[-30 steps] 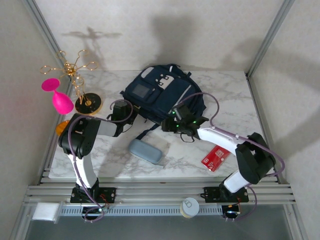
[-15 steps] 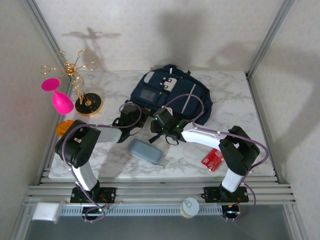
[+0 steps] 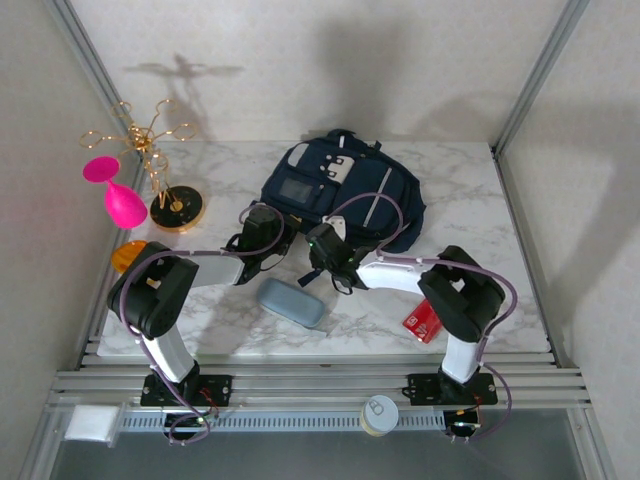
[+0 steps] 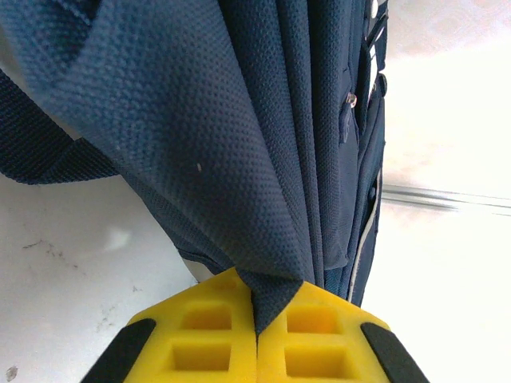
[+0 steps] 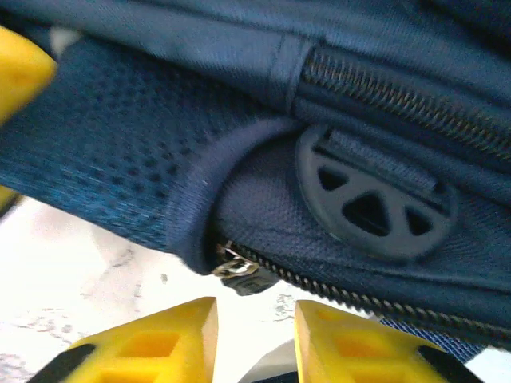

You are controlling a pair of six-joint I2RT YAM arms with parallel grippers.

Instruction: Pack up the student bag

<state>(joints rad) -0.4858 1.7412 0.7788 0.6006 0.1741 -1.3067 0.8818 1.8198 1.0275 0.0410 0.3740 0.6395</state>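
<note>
At 12 o'clock on table, bag lies flat, front pocket up. Left gripper at bag's 7 o'clock edge, fingers pinched tight on fold of navy fabric. Right gripper at bag's 6 o'clock edge, fingers slightly parted, holding nothing; zipper pull just beyond tips. Grey case at 6 o'clock from grippers, apart from bag. Red card at 4 o'clock.

The navy student bag lies flat at the back of the table.
</note>
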